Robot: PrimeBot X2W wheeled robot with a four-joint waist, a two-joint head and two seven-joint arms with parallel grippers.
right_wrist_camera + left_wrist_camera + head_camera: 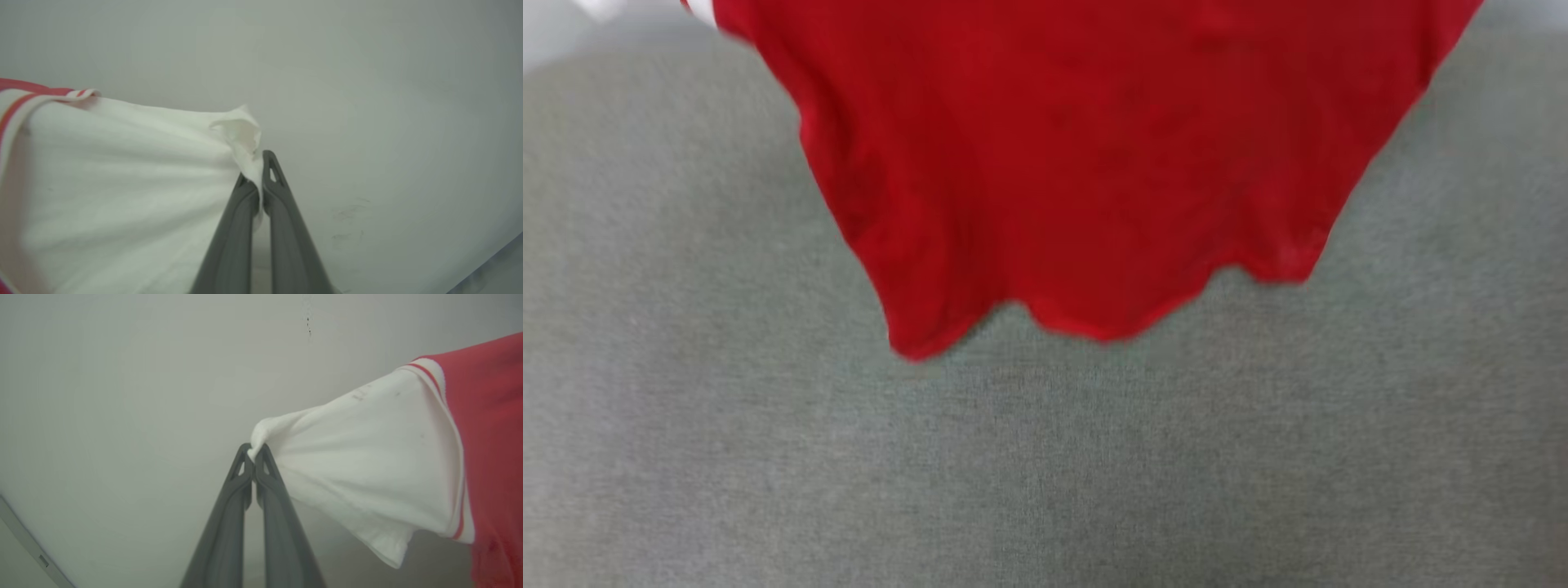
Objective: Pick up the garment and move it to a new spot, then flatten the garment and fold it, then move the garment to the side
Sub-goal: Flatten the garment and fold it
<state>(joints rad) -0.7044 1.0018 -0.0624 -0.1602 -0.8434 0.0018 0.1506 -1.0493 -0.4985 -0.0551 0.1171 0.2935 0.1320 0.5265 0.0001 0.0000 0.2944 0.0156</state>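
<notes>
Left end effector: pinches the garment by a bunched corner of its white sleeve, both dark fingers pressed together and the very tip of the cloth swallowed between them. Spreads taut to the right of those fingertips in the left wrist view, out to a red-and-white striped seam and then red body cloth, cut off by the frame edge. Hangs loose at the sleeve opening, just below and right of the fingers.

Right end effector: clamps the other white sleeve the same way, fingers closed on a crumpled fold that pokes out just above the tips. Stretches off to the left of the fingertips as far as striped trim at the frame edge. Blurs into a pinkish smear lower down, too soft to read.

Beyond both sets of fingertips: plain pale wall, with a few small dark marks that are hard to make out.

Head view: shows the red body strung between the two end effectors, hanging over a grey cloth-covered worktop. Loses the upper part past the top edge, leaving a sliver of white at the upper left corner. Ends in a wavy hem, lowest at its left corner. Smears everything with blur; cannot tell whether the hem touches the worktop or hangs clear.
</notes>
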